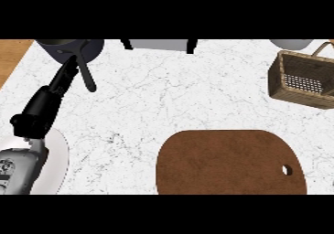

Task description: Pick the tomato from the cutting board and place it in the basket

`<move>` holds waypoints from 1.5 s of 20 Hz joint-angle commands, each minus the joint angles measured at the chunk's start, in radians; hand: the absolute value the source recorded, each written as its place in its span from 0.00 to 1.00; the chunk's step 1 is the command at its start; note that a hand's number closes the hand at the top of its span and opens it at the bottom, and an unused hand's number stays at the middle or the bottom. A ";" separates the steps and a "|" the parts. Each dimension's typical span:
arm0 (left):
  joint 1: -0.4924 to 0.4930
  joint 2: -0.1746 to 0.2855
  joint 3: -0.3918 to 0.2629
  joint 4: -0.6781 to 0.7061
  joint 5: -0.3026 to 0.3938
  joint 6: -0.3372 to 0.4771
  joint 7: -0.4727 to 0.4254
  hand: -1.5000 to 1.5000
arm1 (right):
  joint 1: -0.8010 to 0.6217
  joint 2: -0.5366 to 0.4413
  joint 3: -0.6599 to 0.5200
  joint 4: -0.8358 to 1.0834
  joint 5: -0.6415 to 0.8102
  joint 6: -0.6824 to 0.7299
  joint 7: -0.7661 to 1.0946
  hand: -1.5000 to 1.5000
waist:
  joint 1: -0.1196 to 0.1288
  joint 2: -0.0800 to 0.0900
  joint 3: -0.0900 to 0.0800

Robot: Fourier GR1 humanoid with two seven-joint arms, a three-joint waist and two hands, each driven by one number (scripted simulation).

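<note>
1. Cutting board (223,164): one, brown, rounded, with one small hole (285,170) near its right edge. It lies on the white marbled tabletop (169,96) and serves as the reference for the notes below.
2. Tomato: none can be made out in the head view, on the board or elsewhere. Location cannot be told.
3. Basket (298,97): one, wicker, up and to the right of the board, well apart from it. Its arched handle (325,48) is on the far side. A pale mesh patch shows inside; other contents not discernible.
4. Left hand (44,103): the one hand in view, black, well to the upper left of the board. Its fingers (64,75) are stretched out fairly straight and close together, pointing away from the board, with nothing seen in them.
5. Left forearm (10,171): one, grey, left of the board at the view's edge.
6. Right hand: outside the view.
7. Plate (58,155): one, white, left of the board, partly covered by the forearm.
8. Pan (64,46): one, dark, far up-left of the board. Its handle (87,75) slants back toward the board, just beside the fingertips; contact cannot be told.
9. Grey object (159,44) with dark legs: one, beyond the board's left edge at the far edge.
10. Pale round object (291,43): one, beyond the basket, cut off by the view.
11. Bare marble lies between the board and the basket.
</note>
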 commanded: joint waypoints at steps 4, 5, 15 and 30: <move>0.028 -0.025 -0.013 0.036 -0.037 0.017 -0.044 0.50 | -0.261 0.094 0.126 0.054 0.045 0.062 0.126 1.00 | -0.022 -0.007 -0.002; -0.002 0.000 0.009 -0.017 -0.016 0.007 0.032 0.50 | -0.286 0.116 0.147 0.068 0.066 0.048 0.146 1.00 | -0.015 -0.008 -0.001; 0.032 0.006 0.044 -0.027 -0.001 -0.008 -0.005 0.50 | -0.415 0.250 0.266 0.190 0.187 0.082 0.213 1.00 | -0.030 -0.008 0.000; 0.028 0.000 0.056 -0.001 -0.023 -0.015 0.003 0.50 | -0.375 0.236 0.510 0.199 0.494 0.021 -0.034 0.00 | -0.046 -0.008 0.001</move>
